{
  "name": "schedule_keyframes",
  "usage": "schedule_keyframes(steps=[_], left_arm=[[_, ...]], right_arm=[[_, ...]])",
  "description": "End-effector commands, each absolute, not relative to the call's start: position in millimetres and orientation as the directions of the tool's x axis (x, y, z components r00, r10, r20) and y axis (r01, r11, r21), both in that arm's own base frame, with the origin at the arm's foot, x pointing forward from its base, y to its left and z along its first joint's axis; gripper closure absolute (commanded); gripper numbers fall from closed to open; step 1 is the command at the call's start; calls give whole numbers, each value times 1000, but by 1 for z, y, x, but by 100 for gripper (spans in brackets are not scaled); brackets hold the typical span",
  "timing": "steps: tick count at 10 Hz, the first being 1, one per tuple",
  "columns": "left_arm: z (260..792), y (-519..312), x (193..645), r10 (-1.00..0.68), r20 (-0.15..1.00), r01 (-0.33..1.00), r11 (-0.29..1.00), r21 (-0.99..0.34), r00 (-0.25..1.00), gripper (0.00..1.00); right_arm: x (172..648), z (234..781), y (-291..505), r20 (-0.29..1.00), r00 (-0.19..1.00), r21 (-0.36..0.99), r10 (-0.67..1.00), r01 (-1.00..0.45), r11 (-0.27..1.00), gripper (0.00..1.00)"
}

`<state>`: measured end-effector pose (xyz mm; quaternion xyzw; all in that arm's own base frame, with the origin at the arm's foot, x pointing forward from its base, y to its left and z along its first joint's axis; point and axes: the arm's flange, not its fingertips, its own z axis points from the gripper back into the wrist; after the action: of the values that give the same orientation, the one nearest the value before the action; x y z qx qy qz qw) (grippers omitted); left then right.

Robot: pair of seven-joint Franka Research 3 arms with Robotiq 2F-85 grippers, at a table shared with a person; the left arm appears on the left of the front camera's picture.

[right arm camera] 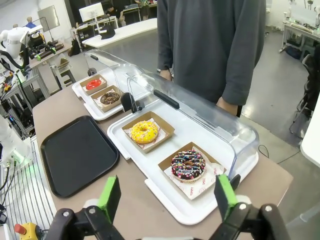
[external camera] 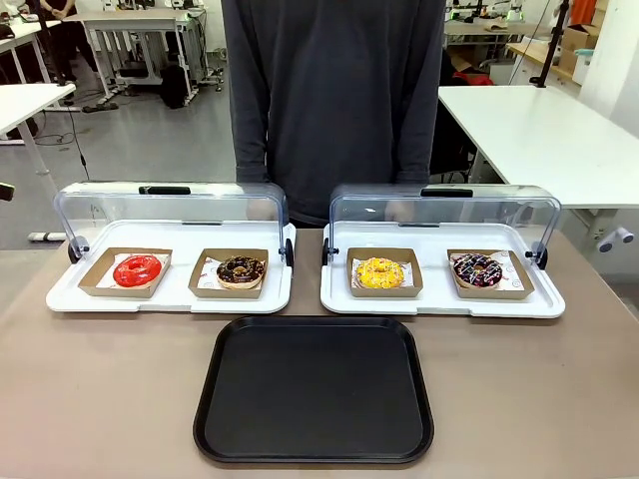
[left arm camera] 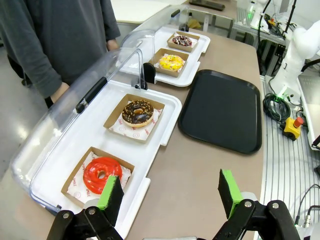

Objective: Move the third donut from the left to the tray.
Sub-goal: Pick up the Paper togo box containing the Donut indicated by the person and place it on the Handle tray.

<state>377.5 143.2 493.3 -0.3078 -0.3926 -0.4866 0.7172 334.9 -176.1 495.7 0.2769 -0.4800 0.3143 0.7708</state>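
Under the right-hand lid [external camera: 444,208], the third donut [external camera: 379,271] looks soft, sticky (glaze smears); better take its cardboard holder [external camera: 385,292]. Left gripper [left arm camera: 170,192] and right gripper [right arm camera: 167,195] gape empty.

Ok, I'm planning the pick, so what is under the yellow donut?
The yellow donut sits on printed white paper in a shallow brown cardboard holder, which rests on the right white tray, its clear lid raised. The holder's floor beneath the donut and paper is covered.
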Motion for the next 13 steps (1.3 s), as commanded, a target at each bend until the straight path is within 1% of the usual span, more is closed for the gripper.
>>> schedule_keyframes(steps=[1, 13], left_arm=[[495, 144, 378, -455, 865, 942, 331, -56, 211, 0], [495, 144, 378, -455, 865, 942, 331, -56, 211, 0]], right_arm=[[339, 496, -177, 927, 306, 100, 217, -758, 645, 0], [339, 496, -177, 927, 306, 100, 217, -758, 645, 0]])
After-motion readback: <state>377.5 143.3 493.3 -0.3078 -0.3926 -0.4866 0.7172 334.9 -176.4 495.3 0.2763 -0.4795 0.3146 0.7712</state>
